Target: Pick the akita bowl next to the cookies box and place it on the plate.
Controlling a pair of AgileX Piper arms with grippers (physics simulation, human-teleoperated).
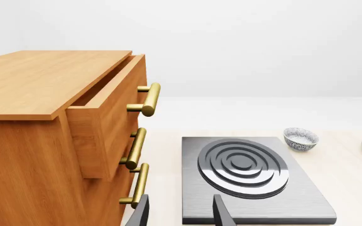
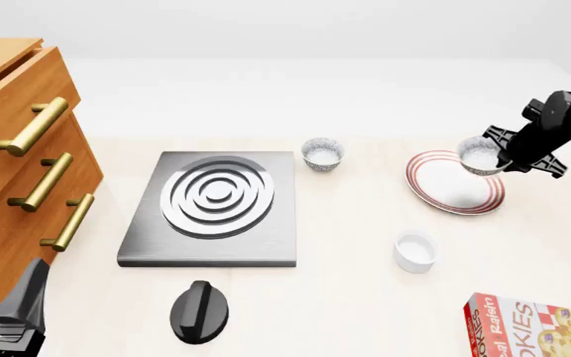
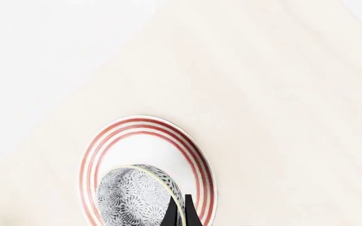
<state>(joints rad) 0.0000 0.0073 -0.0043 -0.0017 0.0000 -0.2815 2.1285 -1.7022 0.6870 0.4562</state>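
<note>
The akita bowl (image 2: 480, 155) reads as a small, stiff ceramic piece, probably light but with a smooth glazed rim that could slip or chip if dropped, so a pinch across the thin rim wall looks like the sensible hold, and that is how it is held. In the front view it sits at the right of the frame, above the upper right edge of the plate (image 2: 444, 195), with the right tool (image 2: 505, 158) clenched on its rim at the bowl's right side. In the right wrist view the bowl (image 3: 137, 197) hangs tilted at the bottom centre, patterned inside showing, with the two fingers (image 3: 173, 213) closed tight on its rim, over the plate (image 3: 197, 155). Whether it touches the plate cannot be told. The cookies box (image 2: 538, 327) lies at the lower right corner, well apart. The left tool (image 1: 179, 212) hovers released near the stove burner (image 1: 244, 165), its fingers apart and holding nothing.
</note>
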